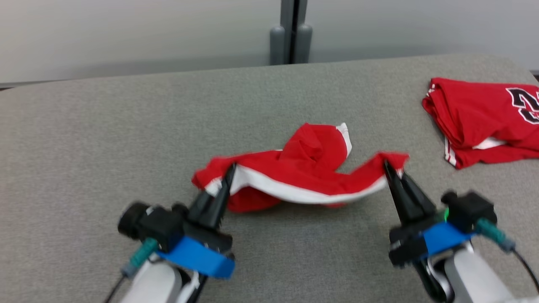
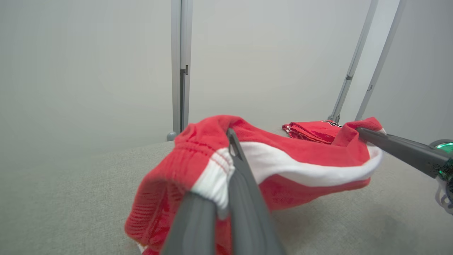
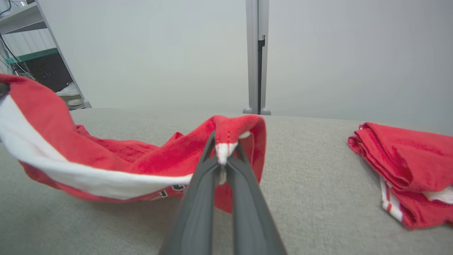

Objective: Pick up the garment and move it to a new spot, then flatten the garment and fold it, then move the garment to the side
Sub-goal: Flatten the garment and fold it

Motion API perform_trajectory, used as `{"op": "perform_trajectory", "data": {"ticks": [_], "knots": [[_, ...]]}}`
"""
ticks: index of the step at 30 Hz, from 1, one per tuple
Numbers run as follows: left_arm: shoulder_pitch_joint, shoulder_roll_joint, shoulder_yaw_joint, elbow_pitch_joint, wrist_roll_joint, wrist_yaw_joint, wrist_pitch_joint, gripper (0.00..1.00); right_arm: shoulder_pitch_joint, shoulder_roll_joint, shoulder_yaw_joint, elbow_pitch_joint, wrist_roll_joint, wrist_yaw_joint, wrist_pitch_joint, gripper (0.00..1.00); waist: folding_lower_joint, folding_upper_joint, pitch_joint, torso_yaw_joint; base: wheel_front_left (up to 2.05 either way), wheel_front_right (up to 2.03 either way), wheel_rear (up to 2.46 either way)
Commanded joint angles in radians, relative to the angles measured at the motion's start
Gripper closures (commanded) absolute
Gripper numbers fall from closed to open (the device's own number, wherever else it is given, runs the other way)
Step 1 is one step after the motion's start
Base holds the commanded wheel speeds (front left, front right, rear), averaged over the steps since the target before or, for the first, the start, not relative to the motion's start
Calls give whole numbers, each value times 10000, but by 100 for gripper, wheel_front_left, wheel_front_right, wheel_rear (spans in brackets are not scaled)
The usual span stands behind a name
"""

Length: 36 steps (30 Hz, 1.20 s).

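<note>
On the grey felt bench (image 1: 126, 139), near its middle, one limp red garment (image 1: 311, 176) with a white hem band sags between left gripper (image 1: 229, 170) and right gripper (image 1: 386, 166), both clenched on it; one folded red jersey (image 1: 476, 118) lies at the right edge.

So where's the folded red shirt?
In the head view, the folded red shirt lies on the table at the far right, apart from the garment at centre.

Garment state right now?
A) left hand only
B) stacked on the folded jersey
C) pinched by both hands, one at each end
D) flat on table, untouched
C: the left hand and right hand are each shut on an end of the garment, which sags between them.
</note>
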Motion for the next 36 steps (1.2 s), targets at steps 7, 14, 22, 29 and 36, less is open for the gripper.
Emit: {"op": "perform_trajectory", "data": {"ticks": [7,14,22,29,36], "knots": [[-3061,814,-223,647,-359,-22,-43,100,-3579,-217,719,597,52,2,2,100,0,-1,1049,-280,0,0,0],[-6982,1327,-770,1902,-1079,-19,-45,100,-7739,-166,1084,2889,552,2,2,100,0,-1,2234,-350,0,0,0],[-10770,1132,-1313,3171,-1578,-18,-45,100,-11341,-230,951,4792,1318,2,2,100,0,-1,2874,-153,0,0,0],[-12362,996,-1124,3721,-1905,-18,-43,100,-12831,-293,1064,5378,1663,2,3,100,0,-1,3185,-173,0,0,0],[-10933,1029,-1263,3557,-1735,-18,-35,100,-11485,-74,1648,5307,2064,2,3,100,0,-1,3308,-240,0,0,0]]}}
